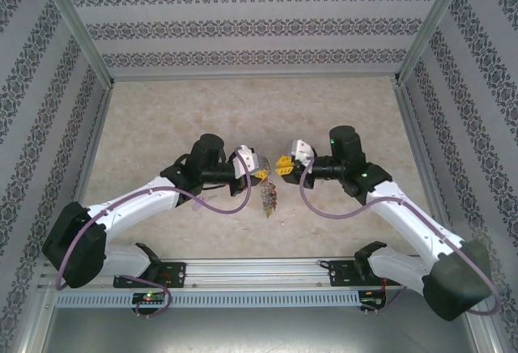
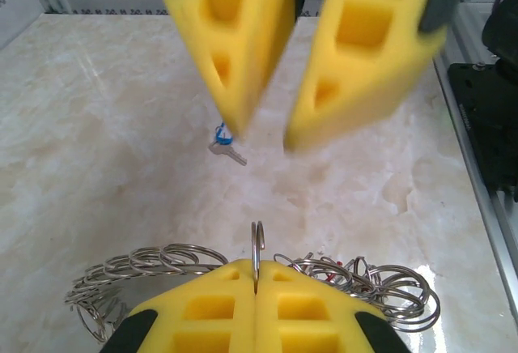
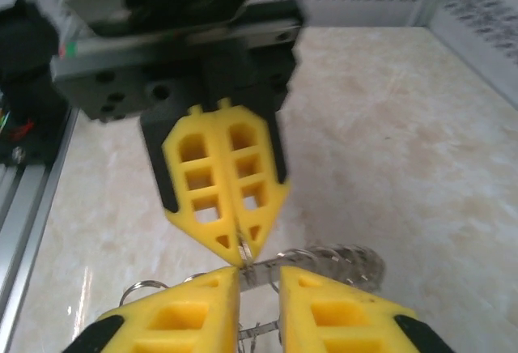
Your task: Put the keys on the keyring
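Over pale marbled tabletop (image 2: pixel 97 126), clenching loop of fringed grey metal keyring (image 2: pixel 162 257) with left gripper (image 2: pixel 256 276), facing released right gripper (image 2: pixel 263 133) at twelve o'clock, overlooking tiny blue-headed key (image 2: pixel 225 144) at eleven.

Left arm (image 1: pixel 133 199) jaws clamped, right arm (image 1: pixel 409 214) jaws slightly parted.

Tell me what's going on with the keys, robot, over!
Left gripper shut on a keyring loop. Right gripper open, facing it close. Blue key loose on the tabletop, nothing in the way.
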`<control>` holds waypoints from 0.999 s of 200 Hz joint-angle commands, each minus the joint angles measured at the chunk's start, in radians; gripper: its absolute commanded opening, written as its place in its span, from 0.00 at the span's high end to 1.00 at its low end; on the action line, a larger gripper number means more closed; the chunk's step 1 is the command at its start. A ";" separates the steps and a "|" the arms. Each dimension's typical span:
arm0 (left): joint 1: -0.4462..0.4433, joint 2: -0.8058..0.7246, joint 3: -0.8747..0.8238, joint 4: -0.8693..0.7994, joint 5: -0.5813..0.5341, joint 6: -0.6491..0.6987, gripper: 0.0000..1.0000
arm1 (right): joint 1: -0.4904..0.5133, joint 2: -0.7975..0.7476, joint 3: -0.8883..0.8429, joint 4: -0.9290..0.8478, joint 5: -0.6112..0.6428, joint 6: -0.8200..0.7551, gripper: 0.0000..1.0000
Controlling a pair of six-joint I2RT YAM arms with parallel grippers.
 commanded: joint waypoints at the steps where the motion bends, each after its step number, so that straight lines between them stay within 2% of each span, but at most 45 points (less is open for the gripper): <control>1: 0.001 -0.053 -0.005 0.047 -0.023 -0.021 1.00 | -0.066 -0.055 -0.034 0.113 0.092 0.266 0.70; 9: 0.001 -0.058 -0.009 0.053 -0.028 -0.026 1.00 | -0.077 -0.060 -0.030 0.102 0.268 0.406 0.65; 19: 0.001 -0.058 -0.009 0.059 -0.031 -0.035 1.00 | -0.096 -0.045 -0.002 0.036 0.488 0.560 0.65; 38: 0.001 -0.052 -0.001 0.054 -0.044 -0.055 1.00 | -0.193 0.038 0.069 -0.159 0.578 0.717 0.61; 62: -0.001 -0.054 0.004 0.042 -0.050 -0.068 1.00 | -0.346 0.196 0.153 -0.362 0.588 0.847 0.62; 79: -0.003 -0.064 0.001 0.043 -0.049 -0.074 1.00 | -0.408 0.299 0.185 -0.429 0.582 0.886 0.68; 92: -0.003 -0.069 -0.001 0.037 -0.049 -0.076 1.00 | -0.407 0.361 0.212 -0.470 0.608 0.871 0.69; 121: -0.005 -0.069 0.005 0.012 -0.049 -0.079 1.00 | -0.401 0.459 0.242 -0.523 0.667 0.869 0.65; 158: -0.009 -0.083 -0.007 0.011 -0.066 -0.083 1.00 | -0.386 0.508 0.229 -0.511 0.660 0.861 0.63; 185: -0.010 -0.082 -0.011 0.006 -0.072 -0.075 1.00 | -0.379 0.548 0.242 -0.495 0.614 0.860 0.67; 200: -0.009 -0.081 -0.010 0.004 -0.076 -0.069 1.00 | -0.361 0.561 0.253 -0.500 0.630 0.859 0.69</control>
